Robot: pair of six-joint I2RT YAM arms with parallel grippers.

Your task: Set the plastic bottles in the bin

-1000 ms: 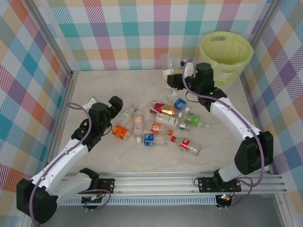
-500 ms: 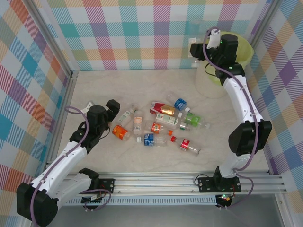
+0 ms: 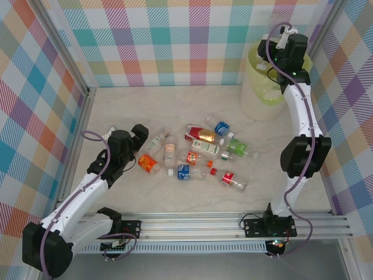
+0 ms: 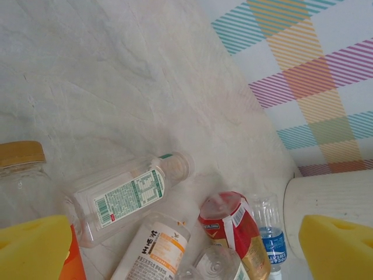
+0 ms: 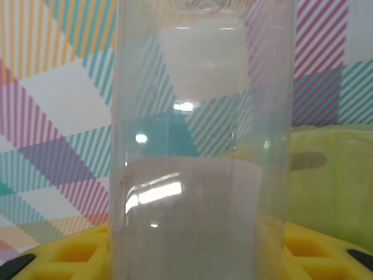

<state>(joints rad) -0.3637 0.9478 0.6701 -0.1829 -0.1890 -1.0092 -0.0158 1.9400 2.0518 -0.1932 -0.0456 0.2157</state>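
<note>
Several plastic bottles [image 3: 198, 153] lie in a loose pile mid-table. My left gripper [image 3: 140, 132] is open at the pile's left end, well above the table. Between its yellow fingertips [image 4: 35, 248] lie a clear bottle with a green-white label [image 4: 125, 198], one with an orange-white label [image 4: 151, 251] and a red one [image 4: 233, 227]. My right gripper [image 3: 273, 57] is raised over the bin [image 3: 256, 105], shut on a clear bottle with a white label [image 5: 201, 146]. The bin's yellow-green bag [image 5: 332, 186] lies behind that bottle.
The bin's whitish wall [image 4: 332, 192] stands at the back right corner against the checked walls. An orange bottle [image 3: 148, 163] lies nearest my left gripper. A brown-capped bottle [image 4: 20, 169] sits at the left edge of the left wrist view. A metal rail [image 3: 233, 221] runs along the near edge.
My right arm has carried the clear bottle from the back of the table up and to the right, over the bin. My left gripper has barely shifted.
</note>
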